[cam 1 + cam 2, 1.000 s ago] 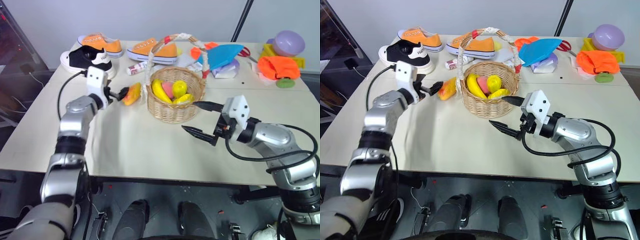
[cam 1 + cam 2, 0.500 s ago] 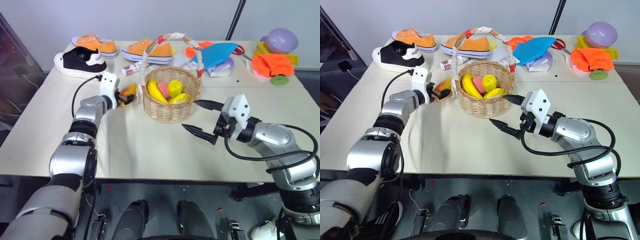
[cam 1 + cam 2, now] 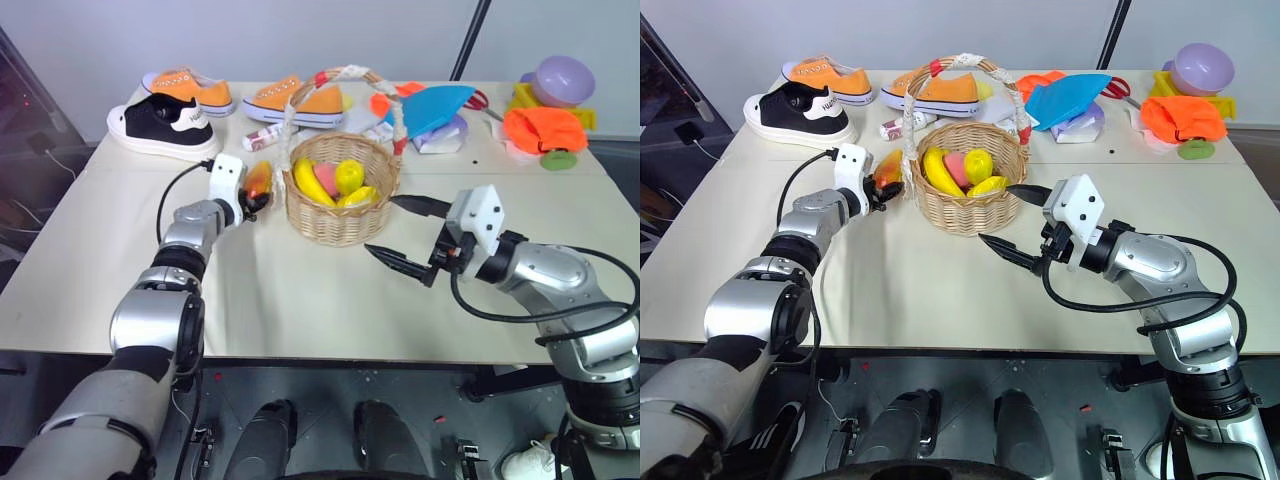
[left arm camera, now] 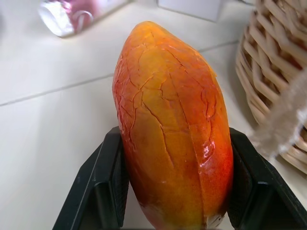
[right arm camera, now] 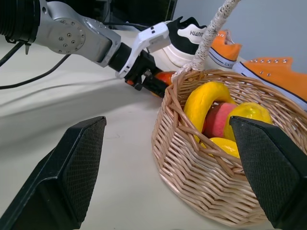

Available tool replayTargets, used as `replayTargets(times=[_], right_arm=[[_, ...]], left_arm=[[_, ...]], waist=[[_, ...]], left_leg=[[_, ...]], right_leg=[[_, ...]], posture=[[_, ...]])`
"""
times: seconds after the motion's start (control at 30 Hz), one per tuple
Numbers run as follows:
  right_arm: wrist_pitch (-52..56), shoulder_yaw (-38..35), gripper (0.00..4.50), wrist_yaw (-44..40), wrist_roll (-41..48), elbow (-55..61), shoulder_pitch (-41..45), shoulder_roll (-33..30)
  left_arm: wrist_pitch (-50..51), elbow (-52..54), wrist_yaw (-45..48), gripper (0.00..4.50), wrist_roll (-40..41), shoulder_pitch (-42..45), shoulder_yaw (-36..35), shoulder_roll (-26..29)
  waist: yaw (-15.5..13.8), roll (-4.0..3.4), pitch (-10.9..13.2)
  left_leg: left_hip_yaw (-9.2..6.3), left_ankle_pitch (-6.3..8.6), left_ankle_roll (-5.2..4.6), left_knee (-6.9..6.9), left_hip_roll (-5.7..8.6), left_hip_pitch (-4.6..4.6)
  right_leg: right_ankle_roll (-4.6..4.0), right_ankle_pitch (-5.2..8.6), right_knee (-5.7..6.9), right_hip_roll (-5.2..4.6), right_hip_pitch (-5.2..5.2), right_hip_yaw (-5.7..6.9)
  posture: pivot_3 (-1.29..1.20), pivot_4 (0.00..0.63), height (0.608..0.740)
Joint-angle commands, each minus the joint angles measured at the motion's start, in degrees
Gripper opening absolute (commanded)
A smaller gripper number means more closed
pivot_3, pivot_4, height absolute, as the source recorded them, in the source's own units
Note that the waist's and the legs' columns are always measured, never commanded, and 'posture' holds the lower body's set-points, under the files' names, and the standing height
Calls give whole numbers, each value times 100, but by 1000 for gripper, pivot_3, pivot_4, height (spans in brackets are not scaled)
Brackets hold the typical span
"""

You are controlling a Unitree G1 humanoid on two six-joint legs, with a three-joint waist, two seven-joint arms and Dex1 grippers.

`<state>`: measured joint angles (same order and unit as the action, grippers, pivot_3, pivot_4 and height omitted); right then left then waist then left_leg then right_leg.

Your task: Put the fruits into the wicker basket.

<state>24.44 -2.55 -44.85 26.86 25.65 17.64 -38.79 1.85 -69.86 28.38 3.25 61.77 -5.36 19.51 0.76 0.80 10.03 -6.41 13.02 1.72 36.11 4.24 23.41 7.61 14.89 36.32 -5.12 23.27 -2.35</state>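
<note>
Five fruits [image 3: 259, 180], one basket [image 3: 345, 215], three shoes [image 3: 163, 124]

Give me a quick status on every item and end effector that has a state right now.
mango: clamped in left end effector, beside basket
left end effector: shut on mango
right end effector: open, holding nothing
wicker basket: upright, holds banana, peach, lemon

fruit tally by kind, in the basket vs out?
Banana: 1, in the wicker basket
Peach: 1, in basket
Lemon-yellow fruits: 2, in basket
Mango: 1, outside, on the table beside the basket, clamped in the left gripper
Total: 5 fruits, 4 in, 1 out
</note>
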Motion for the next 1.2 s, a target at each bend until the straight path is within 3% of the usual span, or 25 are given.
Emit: replayTargets(times=[0.03,0.2,0.27,0.43,0.63,0.87,1.2], right_arm=[[-158,-163,4320,42,-54,184,-8,-27],[-271,-286,4320,16,-89,41,-125,-12],[-332,-294,4320,4,-107,-19,-131,3],[-463,-262,4320,-67,-151,-210,-29,41],[-599,-129,4320,-130,-257,-411,134,107],[-624,-98,4320,-57,-334,-392,122,206],[-780,-193,4320,438,-640,-635,351,435]], left_arm=[[-132,737,312,2009,194,-168,-156,215],[1464,4970,1487,2009,1205,-2275,-236,847],[2052,6567,1940,2009,2131,-3258,-732,1235],[3279,8489,2428,2009,3873,-4387,-1323,1678],[3451,8565,1070,2009,3512,-3573,-366,535],[2960,7065,-223,2009,2536,-2516,81,-596],[2651,5892,-392,2009,2167,-1582,226,-1184]], waist=[[-2,0,0],[74,-3,-2],[80,-4,-2],[-33,-10,-5],[-174,-8,-9],[-61,-6,-9],[-16,-5,-8]], left_leg=[[0,0,0,0,-1,0],[10,0,1,-11,-17,-1],[12,-1,1,-11,-20,2],[6,0,4,-8,-21,-3],[-4,3,-5,11,1,-11],[7,0,0,-1,-8,-10],[6,-2,2,2,-7,-6]], right_leg=[[0,0,1,0,1,-1],[0,0,7,-2,12,-21],[-2,0,10,-2,21,-28],[-12,-4,7,-11,9,-21],[-12,-4,-22,-24,-35,1],[-8,-6,-8,0,-11,-9],[-8,-6,-9,3,-10,-10]], posture=[[0,150,740],[0,150,740],[0,150,740],[0,150,740],[0,150,740],[0,150,740],[0,150,740]])
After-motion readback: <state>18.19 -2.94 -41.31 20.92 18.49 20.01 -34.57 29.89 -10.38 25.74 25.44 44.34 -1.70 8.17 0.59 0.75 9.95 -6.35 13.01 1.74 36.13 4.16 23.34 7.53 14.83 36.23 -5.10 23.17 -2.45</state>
